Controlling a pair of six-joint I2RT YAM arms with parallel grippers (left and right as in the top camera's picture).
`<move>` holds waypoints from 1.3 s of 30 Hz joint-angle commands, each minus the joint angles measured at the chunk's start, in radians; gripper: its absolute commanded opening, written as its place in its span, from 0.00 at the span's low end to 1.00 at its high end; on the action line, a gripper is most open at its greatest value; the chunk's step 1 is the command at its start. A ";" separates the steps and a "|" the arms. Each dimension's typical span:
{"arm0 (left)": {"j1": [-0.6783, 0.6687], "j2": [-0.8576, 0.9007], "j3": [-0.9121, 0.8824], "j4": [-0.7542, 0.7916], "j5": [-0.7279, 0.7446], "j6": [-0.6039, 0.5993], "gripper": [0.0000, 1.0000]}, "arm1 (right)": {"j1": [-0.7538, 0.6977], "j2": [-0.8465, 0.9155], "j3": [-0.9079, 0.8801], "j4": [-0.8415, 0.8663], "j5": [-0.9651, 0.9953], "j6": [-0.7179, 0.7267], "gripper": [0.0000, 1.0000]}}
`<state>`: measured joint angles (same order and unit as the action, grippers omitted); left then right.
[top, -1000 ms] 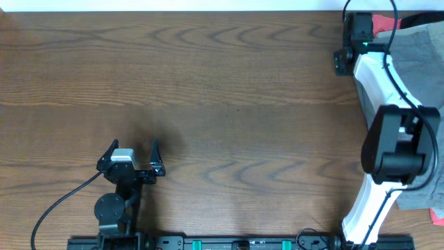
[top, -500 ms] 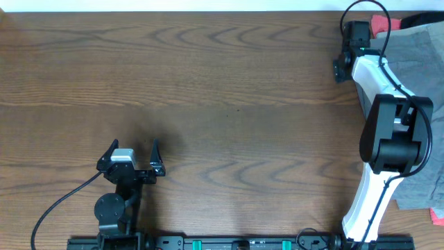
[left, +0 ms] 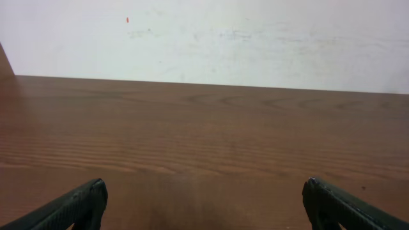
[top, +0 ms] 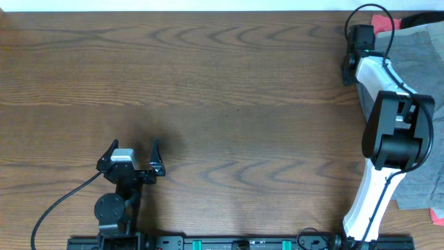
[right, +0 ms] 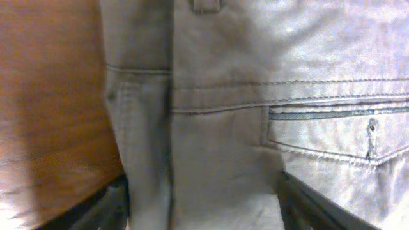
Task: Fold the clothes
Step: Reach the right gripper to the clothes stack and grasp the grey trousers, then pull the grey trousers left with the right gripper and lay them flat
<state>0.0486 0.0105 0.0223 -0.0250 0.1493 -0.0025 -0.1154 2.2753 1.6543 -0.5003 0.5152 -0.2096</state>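
Note:
The grey shorts lie at the table's right edge, partly under my right arm. In the right wrist view the grey shorts fill most of the frame, showing stitched seams, a belt loop and a pocket edge. My right gripper is open just above them, one finger on each side of the cloth near their left edge. In the overhead view the right gripper is at the far right, mostly hidden under the wrist. My left gripper is open and empty low on the left; it also shows in the left wrist view.
A red garment and a dark one lie at the back right corner. Another bit of red shows at the right edge near the front. The wooden table ends at a white wall.
My right wrist has moved down, toward the grey shorts, and the elbow has moved a little. The left arm has not moved.

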 commanded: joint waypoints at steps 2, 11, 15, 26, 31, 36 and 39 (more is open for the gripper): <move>-0.004 -0.006 -0.018 -0.034 0.006 0.003 0.98 | -0.013 0.016 0.014 -0.005 0.000 0.003 0.48; -0.004 -0.006 -0.018 -0.033 0.006 0.003 0.98 | -0.006 -0.003 0.023 -0.008 0.090 0.159 0.01; -0.004 -0.006 -0.018 -0.033 0.006 0.003 0.98 | -0.005 -0.056 0.024 -0.016 0.114 0.227 0.01; -0.004 -0.006 -0.018 -0.033 0.006 0.003 0.98 | 0.037 -0.299 0.024 -0.049 0.108 0.299 0.01; -0.004 -0.006 -0.018 -0.034 0.006 0.003 0.98 | 0.113 -0.385 0.024 -0.075 -0.041 0.299 0.01; -0.004 -0.006 -0.018 -0.033 0.006 0.003 0.98 | 0.251 -0.418 0.024 -0.098 -0.193 0.299 0.01; -0.004 -0.006 -0.018 -0.034 0.006 0.003 0.98 | 0.351 -0.415 0.024 -0.104 -0.274 0.318 0.01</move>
<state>0.0486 0.0105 0.0223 -0.0250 0.1493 -0.0025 0.1513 1.8824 1.6547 -0.6086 0.3775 0.0742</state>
